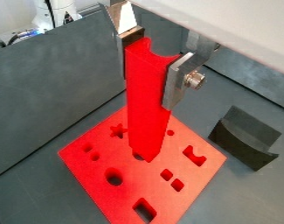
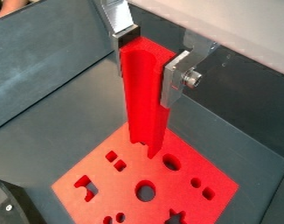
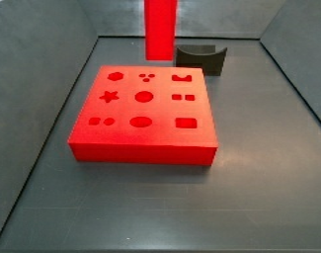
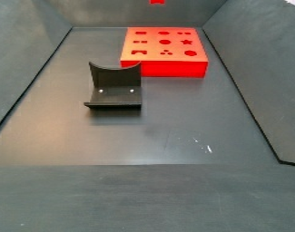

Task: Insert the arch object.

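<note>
Gripping arch object point(image 1: 144, 96): tool point(image 1: 152, 61)

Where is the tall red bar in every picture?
Wrist views: the tall, slim, bright red bar stands upright, held in the pincer, lower end above the flat red board with shaped holes.
Side view: the bar hangs above the board's far edge.
Side view: only its tip shows at the top edge.
Shared landmark: the dark grey block with a curved notch.

Dark grey notched block point(image 4: 113, 87) sits near red holed board point(image 4: 165, 50)
</note>
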Available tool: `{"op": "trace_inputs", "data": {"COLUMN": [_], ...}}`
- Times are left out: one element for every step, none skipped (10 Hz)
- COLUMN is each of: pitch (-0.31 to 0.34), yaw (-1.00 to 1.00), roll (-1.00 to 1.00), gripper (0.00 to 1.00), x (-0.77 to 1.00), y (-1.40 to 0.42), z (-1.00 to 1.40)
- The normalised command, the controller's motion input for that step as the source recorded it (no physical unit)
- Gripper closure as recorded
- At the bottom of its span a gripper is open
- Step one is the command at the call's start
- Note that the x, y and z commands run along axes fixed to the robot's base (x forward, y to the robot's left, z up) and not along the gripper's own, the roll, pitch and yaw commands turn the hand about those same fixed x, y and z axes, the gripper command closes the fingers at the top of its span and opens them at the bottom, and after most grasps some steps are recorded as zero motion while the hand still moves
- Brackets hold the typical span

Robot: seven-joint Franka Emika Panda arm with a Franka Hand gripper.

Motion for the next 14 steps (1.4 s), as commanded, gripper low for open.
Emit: {"op": "trace_inputs", "data": {"pitch": [-0.004,0.009,-0.05,-0.071,-0.06,-0.004,0.0,0.0,0.0,0.024,0.056,0.043,0.027,0.026], "yaw": [0.0,-0.04,-0.29,-0.55,-0.71,-0.82,-0.88,-0.9,-0.91,-0.9,-0.87,-0.89,-0.91,-0.9], "roll": [0.0,-0.02,-0.16,-0.22,-0.14,-0.06,0.0,0.0,0.0,0.0,0.01,0.01,0.0,0.0], "gripper": [1.0,1.0,1.0,1.0,1.0,1.0,1.0,1.0,1.0,1.0,1.0,1.0,1.0,1.0], "x": [-0.02,0.26,0.36,0.66,0.51,0.4,0.32,0.28,0.17,0.11,0.09,0.09,0.1,0.1], "y": [0.0,0.05,0.23,0.26,0.23,0.18,0.17,0.16,0.15,0.14,0.15,0.15,0.13,0.13], "z": [0.0,0.0,-0.12,-0.19,-0.27,-0.34,-0.37,-0.36,-0.29,-0.17,-0.11,-0.08,-0.06,-0.05]}}
